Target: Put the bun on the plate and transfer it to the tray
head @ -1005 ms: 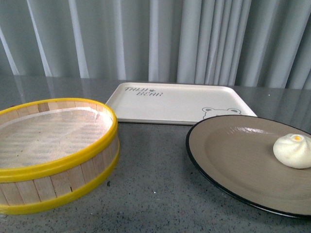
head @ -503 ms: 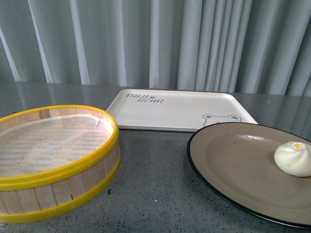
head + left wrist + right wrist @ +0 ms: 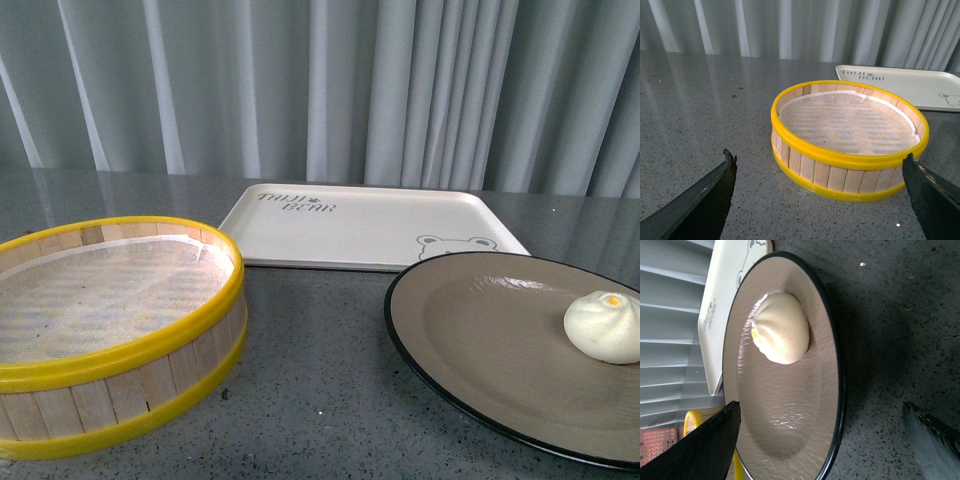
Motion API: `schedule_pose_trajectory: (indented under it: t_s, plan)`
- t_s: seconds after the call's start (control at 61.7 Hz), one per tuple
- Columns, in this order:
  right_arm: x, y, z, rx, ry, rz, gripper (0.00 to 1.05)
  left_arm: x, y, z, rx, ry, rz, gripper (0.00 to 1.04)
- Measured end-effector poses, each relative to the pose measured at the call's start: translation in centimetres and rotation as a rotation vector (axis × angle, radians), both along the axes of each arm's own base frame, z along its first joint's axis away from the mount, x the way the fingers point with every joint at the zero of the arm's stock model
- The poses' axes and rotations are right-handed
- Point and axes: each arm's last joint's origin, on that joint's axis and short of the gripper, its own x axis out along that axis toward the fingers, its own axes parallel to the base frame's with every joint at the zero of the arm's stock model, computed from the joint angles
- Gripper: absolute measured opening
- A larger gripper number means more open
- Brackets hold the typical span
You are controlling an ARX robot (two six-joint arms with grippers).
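Observation:
The cream-white bun (image 3: 603, 325) with its orange dot rests on the right part of the tan plate (image 3: 480, 330), which sits on the grey table at the front right. Behind the plate lies the cream tray (image 3: 360, 225) with grey lettering and a bear face. The right wrist view shows the same bun (image 3: 781, 328) on the plate (image 3: 790, 405). My right gripper (image 3: 820, 412) is open, its fingertips spread on either side of the plate's black rim, short of the bun. My left gripper (image 3: 820, 167) is open too, with nothing between its fingers, facing the steamer basket. Neither arm shows in the front view.
A yellow-rimmed wooden steamer basket (image 3: 110, 330) with a white liner stands at the front left, also the steamer basket (image 3: 847, 137) before my left gripper. Grey curtains (image 3: 320, 80) hang behind the table. Speckled grey tabletop (image 3: 310, 390) lies between basket and plate.
Between one second and half a second ago the front view shifted, so basket, tray and plate sit slightly lower in the picture. Since then nothing has visibly moved.

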Motion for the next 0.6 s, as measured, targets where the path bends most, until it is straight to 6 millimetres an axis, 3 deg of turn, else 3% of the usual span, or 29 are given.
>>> schedule_pose_trajectory:
  t_s: [0.6]
  plan:
    - [3.2, 0.4, -2.8, 0.121, 0.02, 0.066, 0.96, 0.0, 0.0, 0.0, 0.0, 0.0, 0.0, 0.98]
